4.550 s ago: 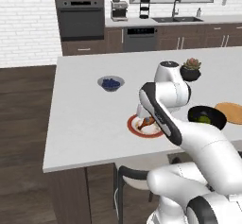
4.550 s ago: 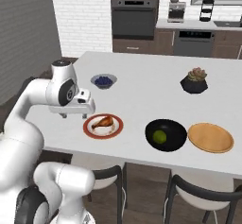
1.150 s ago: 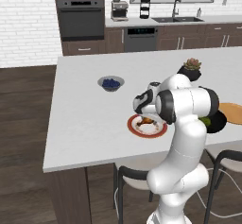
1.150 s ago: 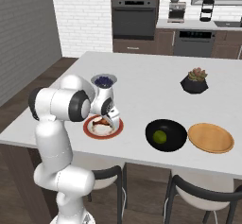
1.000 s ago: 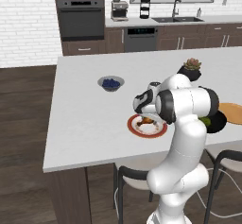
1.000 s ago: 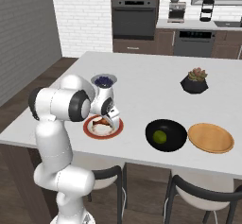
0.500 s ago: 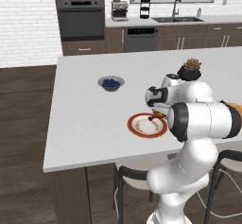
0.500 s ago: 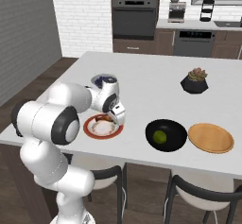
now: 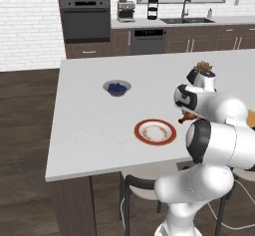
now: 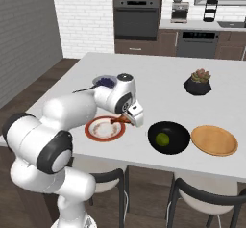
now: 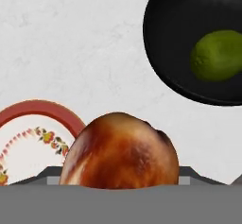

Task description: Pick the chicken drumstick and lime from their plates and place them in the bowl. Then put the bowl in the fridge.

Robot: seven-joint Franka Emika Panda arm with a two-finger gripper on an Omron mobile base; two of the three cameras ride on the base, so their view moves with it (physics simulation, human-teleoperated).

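While the arm reaches out over the white island counter [image 10: 158,78], the gripper [image 10: 129,118] hangs above the gap between the red-rimmed plate [image 10: 105,128] and the black bowl [image 10: 168,137], closed on the chicken drumstick [image 10: 120,120], which is lifted clear of the counter. Seen from the hand, the drumstick [image 11: 120,153] sits large and golden-brown right at the fingers, so the jaws are drawn in tight around it.

Taking the black bowl as the marker and going left to right: well to its left and farther back sits the small grey bowl of blueberries [image 10: 104,81]; just left of it is the red-rimmed plate, its patterned face bare; then the gripper with the drumstick, nearly over the bowl's left edge. Inside the bowl lies the lime [image 10: 163,139], a little off centre. Just beside the bowl on its right rests the wooden plate [image 10: 214,140], bare. Behind the bowl, toward the right, stands the potted succulent [image 10: 198,82].
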